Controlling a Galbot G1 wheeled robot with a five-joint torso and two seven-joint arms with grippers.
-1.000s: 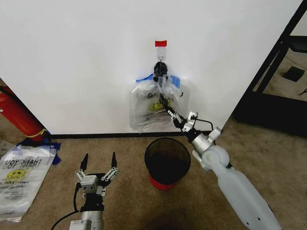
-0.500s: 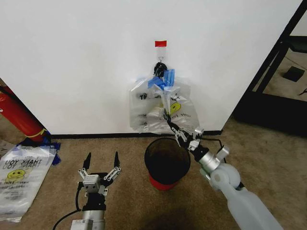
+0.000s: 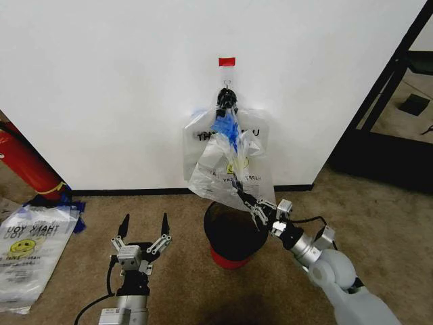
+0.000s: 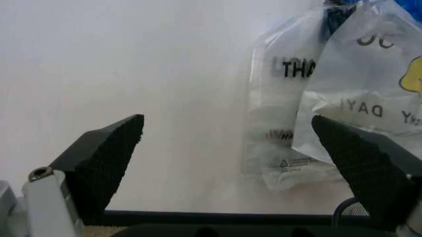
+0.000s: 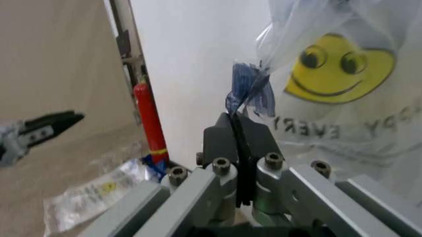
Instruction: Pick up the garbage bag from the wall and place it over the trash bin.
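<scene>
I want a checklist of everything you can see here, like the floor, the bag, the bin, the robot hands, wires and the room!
Surface: tan carpet floor, white wall with black baseboard.
Job's things: garbage bag pulled out from the wall, top hanging at the black clip under red tape; trash bin below it, unlined.
Clutter: another printed bag flat on the wall behind; spare bag lying on the floor.
Grippers: right gripper pinching a gathered strip of the garbage bag above the bin; left gripper low beside the bin, fingers spread, holding nothing.
Cables: black cable by the left arm.
Surroundings: red cylinder at left; dark frame at right.
</scene>
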